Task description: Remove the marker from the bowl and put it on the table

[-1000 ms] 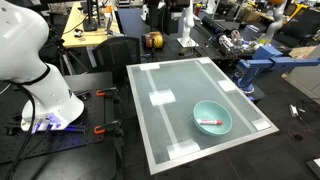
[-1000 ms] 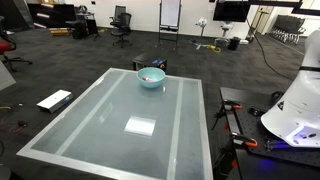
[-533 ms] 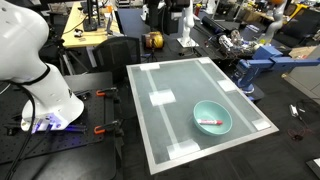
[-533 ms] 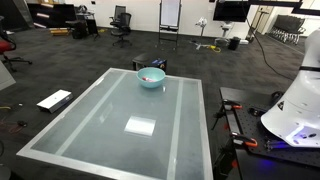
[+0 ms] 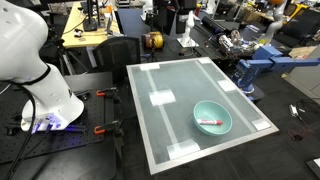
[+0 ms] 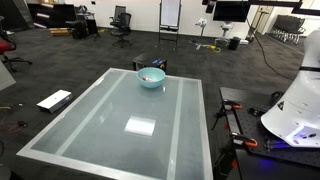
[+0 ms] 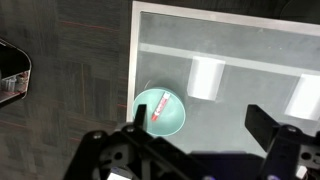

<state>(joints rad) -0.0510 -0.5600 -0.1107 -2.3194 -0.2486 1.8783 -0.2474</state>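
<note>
The teal bowl (image 5: 211, 119) stands near a corner of the pale glossy table (image 5: 180, 85). The red-pink marker (image 5: 209, 123) lies inside it. In an exterior view the bowl (image 6: 151, 77) is at the table's (image 6: 120, 110) far edge, and the marker (image 6: 150, 74) shows only as a small speck. In the wrist view my gripper (image 7: 200, 121) is open and empty, high above the table (image 7: 240, 60). The bowl (image 7: 160, 112) with the marker (image 7: 160, 106) lies just inside the left finger (image 7: 139, 116). The gripper is near the top edge in both exterior views.
The white robot base (image 5: 45, 95) stands beside the table and also shows in an exterior view (image 6: 295, 110). White tape patches (image 7: 205, 78) mark the top. Cluttered workbenches (image 5: 235, 45) stand beyond. A flat white box (image 6: 54, 100) lies on the dark floor.
</note>
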